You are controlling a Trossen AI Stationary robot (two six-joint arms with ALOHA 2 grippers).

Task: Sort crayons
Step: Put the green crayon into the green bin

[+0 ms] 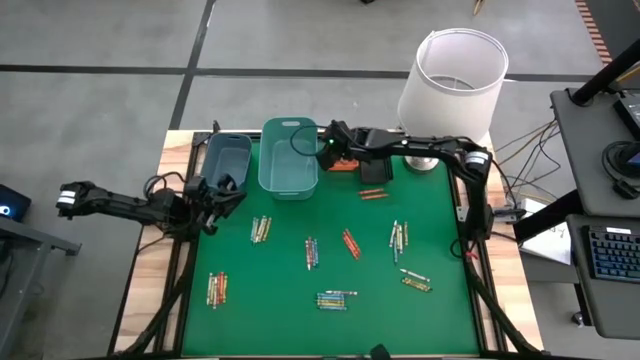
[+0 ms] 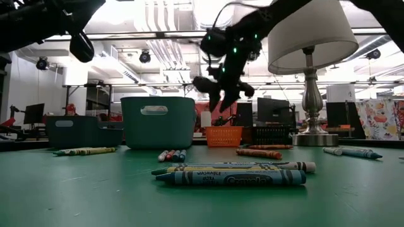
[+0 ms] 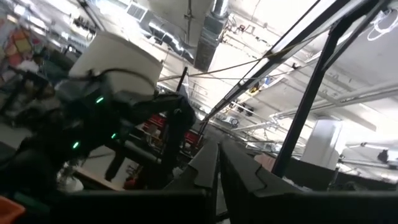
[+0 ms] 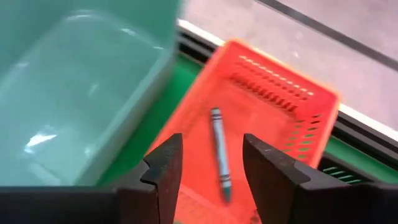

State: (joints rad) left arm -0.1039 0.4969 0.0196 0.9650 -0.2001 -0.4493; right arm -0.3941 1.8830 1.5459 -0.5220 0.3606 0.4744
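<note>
- Jaws of the right gripper (image 4: 211,171) are standing apart and holding nothing; they are hanging right above the orange basket (image 4: 292,124).
- One grey crayon (image 4: 219,152) is lying loose on the basket floor, just under the gap between the fingers, so the drop looks done.
- Jaws of the left gripper (image 3: 217,171) are pressed together on nothing, and that arm is waiting near 9 o'clock on the table, by the dark blue bin (image 1: 226,160).
- Most of the crayons (image 1: 330,255) are lying in small bunches on the green mat (image 1: 290,320), from the middle out to 3 o'clock and down toward 7 o'clock.
- To do this step well, I think the right gripper should be lifting straight up with its fingers wide, so it is not bumping the basket wall or the teal bin (image 1: 288,158) just beside it.
- Next it should be going to a bunch that sits well apart from the others, and coming down on one crayon only.
- Only the right wrist view is showing the crayon inside the basket; from above, the arm is covering that spot near 12 o'clock.
- Looking level across the table, we are seeing blue crayons (image 2: 230,178) up close with their labels, and the white lamp (image 2: 309,38) behind.
- Looking down from above, we are seeing every bunch at once and which arm is which.
</note>
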